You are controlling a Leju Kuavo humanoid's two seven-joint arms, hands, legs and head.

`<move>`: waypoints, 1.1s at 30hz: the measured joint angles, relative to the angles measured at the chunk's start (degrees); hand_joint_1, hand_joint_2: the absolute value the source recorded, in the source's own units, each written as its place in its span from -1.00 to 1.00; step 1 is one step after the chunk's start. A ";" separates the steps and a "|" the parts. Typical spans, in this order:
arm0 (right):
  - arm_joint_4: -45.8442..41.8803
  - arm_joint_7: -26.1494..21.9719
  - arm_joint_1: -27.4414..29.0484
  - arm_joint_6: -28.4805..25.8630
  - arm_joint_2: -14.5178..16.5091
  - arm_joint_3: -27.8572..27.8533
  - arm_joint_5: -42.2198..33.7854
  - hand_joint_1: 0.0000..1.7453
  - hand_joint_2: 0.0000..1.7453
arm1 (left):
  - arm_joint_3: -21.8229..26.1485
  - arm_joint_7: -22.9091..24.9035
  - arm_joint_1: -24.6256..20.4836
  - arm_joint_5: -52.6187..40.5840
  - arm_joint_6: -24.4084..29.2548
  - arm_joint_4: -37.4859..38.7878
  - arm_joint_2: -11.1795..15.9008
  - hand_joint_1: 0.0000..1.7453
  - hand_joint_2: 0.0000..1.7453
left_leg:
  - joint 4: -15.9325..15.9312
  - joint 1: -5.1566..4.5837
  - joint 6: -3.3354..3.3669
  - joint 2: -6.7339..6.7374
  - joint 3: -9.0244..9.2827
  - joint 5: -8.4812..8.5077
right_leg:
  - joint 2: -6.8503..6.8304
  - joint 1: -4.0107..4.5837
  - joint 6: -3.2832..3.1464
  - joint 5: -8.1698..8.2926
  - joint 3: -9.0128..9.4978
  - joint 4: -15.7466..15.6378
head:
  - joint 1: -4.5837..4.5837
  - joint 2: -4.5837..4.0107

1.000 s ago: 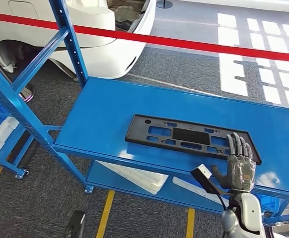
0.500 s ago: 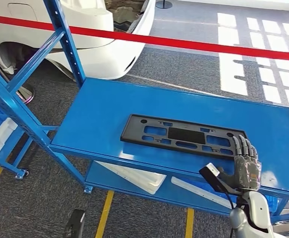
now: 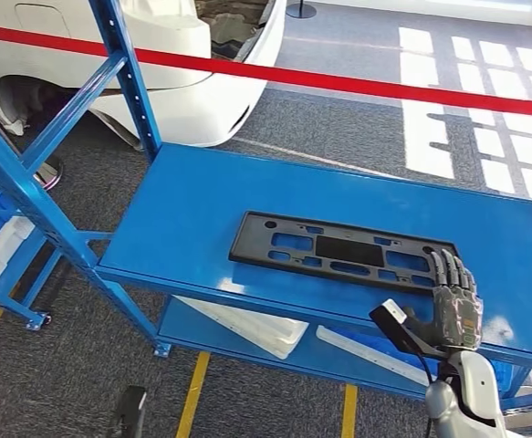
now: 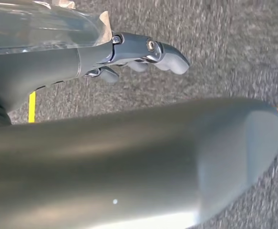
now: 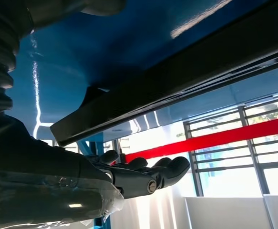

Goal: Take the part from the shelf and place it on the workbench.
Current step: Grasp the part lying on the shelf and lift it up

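One flat black part (image 3: 342, 253), long axis along shelf (image 3: 180, 210); right hand (image 3: 455, 306) at its near-right end, fingers (image 3: 449, 270) together, grasping nothing.

Left wrist cam is basically pointed at the floor. The left hand (image 4: 140, 52) comes in from the edge of the picture with its dark grey fingers (image 4: 166, 55) stretched out nearly straight and close together, nothing in them. A clear plastic cover (image 4: 40, 24) sits over the back of the hand. The big smooth grey thumb (image 4: 166, 157) takes up about half the shot and is pretty blurry. Behind all that is speckled grey carpet (image 4: 220, 43), plus two bits of yellow floor line (image 4: 32, 106), one near the wrist and one past the thumb tip.
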 joint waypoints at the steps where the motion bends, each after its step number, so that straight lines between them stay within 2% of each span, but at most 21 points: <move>1: 0.08 0.00 0.01 0.00 -0.08 -0.03 0.01 0.00 1.00 | 0.01 -0.01 -0.04 0.01 0.01 -0.01 0.02 -1.00 -1.00 | -0.10 0.12 0.32 0.01 0.01 0.11 | -0.05 -0.05 0.29 -0.68 -0.28 0.81 | 0.06 0.00; 3: 0.34 0.00 0.14 0.01 -0.23 -0.11 0.03 1.00 1.00 | 0.02 -0.02 -0.06 0.01 -0.03 -0.01 0.04 -1.00 -1.00 | -0.21 0.30 0.74 0.03 0.01 0.25 | -0.20 -0.17 0.83 -3.90 -2.51 6.10 | 0.15 0.00; 5: 0.71 -0.01 0.43 0.03 -0.32 -0.16 0.04 1.00 1.00 | 0.02 -0.07 0.03 0.01 -0.07 -0.02 0.04 -1.00 -1.00 | -0.20 0.28 0.87 0.05 -0.07 0.26 | -0.28 -0.30 1.23 -7.31 -6.07 13.85 | 0.17 0.00; 6: 0.89 -0.03 0.60 0.03 -0.36 -0.17 0.03 1.00 1.00 | 0.03 -0.12 0.06 0.01 -0.07 -0.02 0.04 -1.00 -1.00 | -0.19 0.26 0.88 0.05 -0.09 0.25 | -0.29 -0.32 1.33 -7.79 -7.16 16.11 | 0.17 0.00; 7: 1.05 -0.08 0.71 0.02 -0.41 -0.18 0.02 1.00 1.00 | 0.03 -0.19 0.06 0.01 -0.09 -0.02 0.04 -1.00 -1.00 | -0.18 0.24 0.88 0.04 -0.08 0.24 | -0.29 -0.33 1.35 -7.08 -7.17 16.04 | 0.18 0.00; 8: 1.15 -0.15 0.70 0.00 -0.50 -0.20 0.01 1.00 1.00 | 0.04 -0.29 0.05 0.01 -0.10 -0.02 0.04 -1.00 -1.00 | -0.18 0.21 0.86 0.03 -0.02 0.23 | -0.29 -0.33 1.27 -5.37 -6.08 13.62 | 0.18 0.00; 10: 1.22 -0.27 0.45 -0.07 -0.71 -0.22 0.00 1.00 1.00 | 0.04 -0.49 -0.02 0.01 -0.13 -0.02 0.03 -1.00 -1.00 | -0.17 0.14 0.72 0.01 0.17 0.13 | -0.28 -0.19 0.83 -1.39 -2.18 5.39 | 0.16 0.00; 11: 1.22 -0.34 0.30 -0.10 -0.81 -0.22 0.01 1.00 1.00 | 0.04 -0.56 -0.06 0.01 -0.14 -0.02 0.02 -1.00 -1.00 | -0.16 0.08 0.57 0.00 0.19 0.08 | -0.26 -0.06 0.50 -0.26 -0.69 2.12 | 0.15 0.00; 12: 1.22 -0.39 0.21 -0.17 -0.90 -0.22 0.02 1.00 1.00 | 0.05 -0.61 -0.10 0.01 -0.14 -0.02 0.01 -1.00 -1.00 | -0.16 0.05 0.36 -0.01 0.17 0.05 | -0.23 0.10 0.21 0.15 0.12 0.28 | 0.13 0.00; 14: 1.19 -0.48 -0.06 -0.37 -1.02 -0.23 0.03 1.00 1.00 | 0.07 -0.68 -0.10 0.03 -0.15 -0.02 0.00 -1.00 -1.00 | -0.31 0.10 -0.25 -0.01 0.22 0.10 | -0.19 0.33 -0.35 0.06 0.34 -0.47 | 0.11 0.00; 16: 1.14 -0.49 -0.54 -0.51 -1.09 -0.23 0.02 1.00 1.00 | 0.08 -0.72 -0.10 0.05 -0.15 -0.02 0.02 -1.00 -1.00 | 0.12 0.22 -0.86 0.02 0.23 -0.52 | -0.31 0.16 -1.06 0.39 0.72 -1.04 | 0.07 0.00; 18: 1.11 -0.58 -0.82 -0.55 -1.12 -0.22 0.03 1.00 1.00 | 0.10 -0.79 -0.13 0.07 -0.22 -0.02 0.04 -1.00 -1.00 | 4.16 0.27 -1.25 0.05 -1.40 -3.21 | -0.50 -0.08 -1.62 0.72 1.07 -1.60 | 0.00 0.00; 20: 1.11 -0.77 -0.83 -0.60 -1.13 -0.21 0.07 1.00 1.00 | 0.16 -0.85 -0.01 0.08 -0.34 -0.02 0.04 -1.00 -1.00 | 11.59 0.30 -1.56 0.05 -4.69 -6.65 | -0.60 -0.07 -1.78 0.74 1.09 -1.64 | -0.02 0.00; 21: 1.11 -0.86 -0.81 -0.63 -1.13 -0.20 0.07 1.00 1.00 | 0.19 -0.87 0.09 0.09 -0.41 -0.02 0.04 -1.00 -1.00 | 14.31 0.34 -1.72 0.05 -5.88 -7.46 | -0.61 -0.06 -1.78 0.72 1.10 -1.62 | -0.01 0.00; 22: 1.11 -0.93 -0.79 -0.67 -1.13 -0.20 0.07 1.00 1.00 | 0.21 -0.92 0.19 0.10 -0.46 -0.02 0.04 -1.00 -1.00 | 15.49 0.38 -1.83 0.06 -6.39 -7.44 | -0.61 -0.07 -1.77 0.70 1.13 -1.59 | -0.01 0.00; 23: 1.11 -0.98 -0.78 -0.71 -1.14 -0.20 0.07 1.00 1.00 | 0.21 -0.97 0.24 0.11 -0.52 -0.02 0.05 -1.00 -1.00 | 14.90 0.45 -1.91 0.07 -6.08 -6.63 | -0.59 -0.10 -1.73 0.68 1.17 -1.55 | -0.01 0.00; 24: 1.11 -1.02 -0.78 -0.76 -1.14 -0.20 0.06 1.00 1.00 | 0.22 -1.05 0.27 0.13 -0.57 -0.02 0.06 -1.00 -1.00 | 12.85 0.54 -1.97 0.08 -5.09 -5.30 | -0.57 -0.14 -1.65 0.63 1.20 -1.49 | -0.01 0.00; 26: 1.11 -1.05 -0.77 -0.93 -1.16 -0.20 0.05 1.00 1.00 | 0.23 -1.17 0.23 0.15 -0.67 -0.02 0.11 -1.00 -1.00 | 6.24 0.74 -2.09 0.08 -1.87 -2.24 | -0.49 -0.19 -1.24 0.36 1.18 -1.11 | -0.01 0.00; 28: 1.11 -1.07 -0.69 -1.23 -1.29 -0.25 0.03 1.00 1.00 | 0.23 -1.28 0.19 0.16 -0.84 -0.02 0.14 -1.00 -1.00 | 1.26 0.77 -1.70 0.02 0.40 -0.74 | -0.36 -0.05 -0.56 0.01 0.83 -0.41 | 0.04 0.00; 31: 1.09 -1.07 -0.40 -1.72 -1.57 -0.34 0.03 1.00 1.00 | 0.23 -1.41 0.29 0.16 -1.01 -0.02 0.15 -1.00 -1.00 | 0.37 0.53 -0.52 0.02 0.58 -0.70 | -0.22 -0.08 0.20 -0.04 0.58 -0.22 | 0.04 0.00; 33: 1.07 -1.09 -0.30 -1.92 -1.74 -0.37 0.10 1.00 1.00 | 0.23 -1.55 0.21 0.16 -1.07 -0.02 0.15 -1.00 -1.00 | 0.24 0.61 0.18 0.13 0.59 -0.51 | -0.26 -0.24 0.65 -1.37 -0.03 1.40 | 0.10 0.00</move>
